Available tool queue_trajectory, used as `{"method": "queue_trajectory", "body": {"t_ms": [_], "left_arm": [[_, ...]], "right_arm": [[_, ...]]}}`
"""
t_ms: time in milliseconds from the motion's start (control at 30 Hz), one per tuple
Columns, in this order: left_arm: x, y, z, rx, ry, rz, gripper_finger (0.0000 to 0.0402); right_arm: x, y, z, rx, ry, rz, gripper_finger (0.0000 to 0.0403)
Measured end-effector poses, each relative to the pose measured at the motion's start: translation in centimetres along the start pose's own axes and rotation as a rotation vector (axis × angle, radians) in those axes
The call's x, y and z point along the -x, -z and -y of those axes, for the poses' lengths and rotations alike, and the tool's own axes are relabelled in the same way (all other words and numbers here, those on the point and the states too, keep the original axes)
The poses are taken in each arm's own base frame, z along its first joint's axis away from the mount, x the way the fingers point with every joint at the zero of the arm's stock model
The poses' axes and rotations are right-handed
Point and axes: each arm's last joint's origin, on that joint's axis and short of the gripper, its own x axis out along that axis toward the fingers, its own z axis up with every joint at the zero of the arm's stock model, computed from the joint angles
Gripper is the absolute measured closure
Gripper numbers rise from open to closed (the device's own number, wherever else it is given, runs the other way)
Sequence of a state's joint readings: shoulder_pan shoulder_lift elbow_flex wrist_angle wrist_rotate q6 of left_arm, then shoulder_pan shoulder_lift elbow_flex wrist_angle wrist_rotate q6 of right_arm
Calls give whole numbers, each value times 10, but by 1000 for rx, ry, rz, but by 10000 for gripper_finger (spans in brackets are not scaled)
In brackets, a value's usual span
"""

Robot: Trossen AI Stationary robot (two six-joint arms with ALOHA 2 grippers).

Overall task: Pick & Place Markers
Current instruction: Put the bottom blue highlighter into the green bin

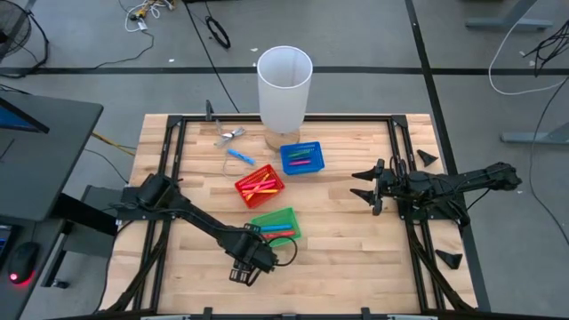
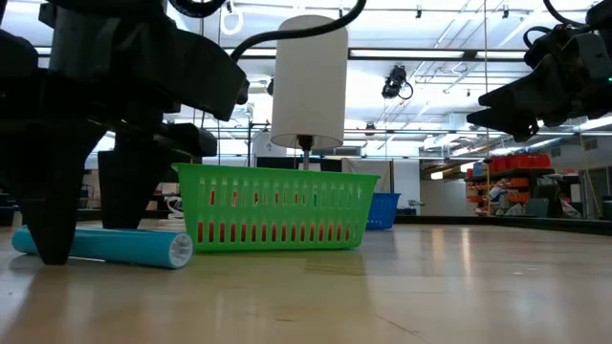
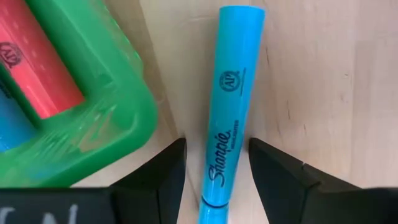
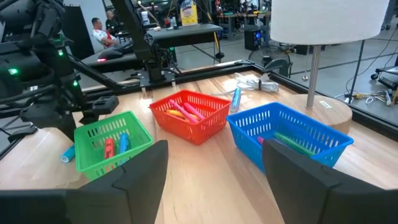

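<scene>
A: A pale wooden worktop [image 1: 356, 240] is seen, with a white lamp [image 1: 284, 84] at its far edge and a workshop behind. Three baskets are set near the middle: blue [image 1: 302, 158], red [image 1: 260, 186], green [image 1: 276, 226].

B: Which step is judged to be in hand?

A: The pick. A light blue marker [image 3: 229, 118] is lying flat on the wood just beside the green basket, and it is straddled by the fingers of the left gripper [image 3: 216, 163], one on each side. The fingers are spread; no contact with the marker can be made out.

B: And the other markers?

A: Some are already sorted into the baskets; one more blue marker [image 1: 239, 156] is left loose near the lamp.

B: The right gripper [image 1: 366, 188]?

A: It is held waiting above the right side, fingers wide apart, nothing between them.

B: What is called for next?

A: Probably the fingers are to be closed on the marker, then it is to be lifted clear of the green rim.
</scene>
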State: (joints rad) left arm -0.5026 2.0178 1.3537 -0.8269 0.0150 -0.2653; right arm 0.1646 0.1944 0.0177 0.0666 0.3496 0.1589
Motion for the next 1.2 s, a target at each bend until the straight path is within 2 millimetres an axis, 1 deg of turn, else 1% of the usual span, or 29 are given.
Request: {"method": "queue_trajectory", "body": {"t_ms": [100,167,400,433,600,667,800,900,1000,1200], "left_arm": [[0,0,0,-11,9,4,225],[0,0,1,-12,16,5,239],[-1,-1,2,33,29,5,332],[-1,-1,3,34,34,4,338],[3,1,8,32,57,13,339],[11,3,12,41,78,26,339],[42,9,18,42,98,98,337],[55,15,18,70,90,108,335],[73,23,18,94,97,123,336],[93,37,15,155,98,97,336]], "right_arm": [[0,0,0,0,0,0,140],[0,0,0,0,0,0,140],[0,0,0,0,0,0,140],[0,0,0,0,0,0,140],[0,0,0,0,0,1,140],[0,0,0,0,0,0,140],[0,0,0,0,0,0,140],[0,0,0,0,0,0,140],[0,0,0,0,0,0,140],[0,0,0,0,0,0,140]]}}
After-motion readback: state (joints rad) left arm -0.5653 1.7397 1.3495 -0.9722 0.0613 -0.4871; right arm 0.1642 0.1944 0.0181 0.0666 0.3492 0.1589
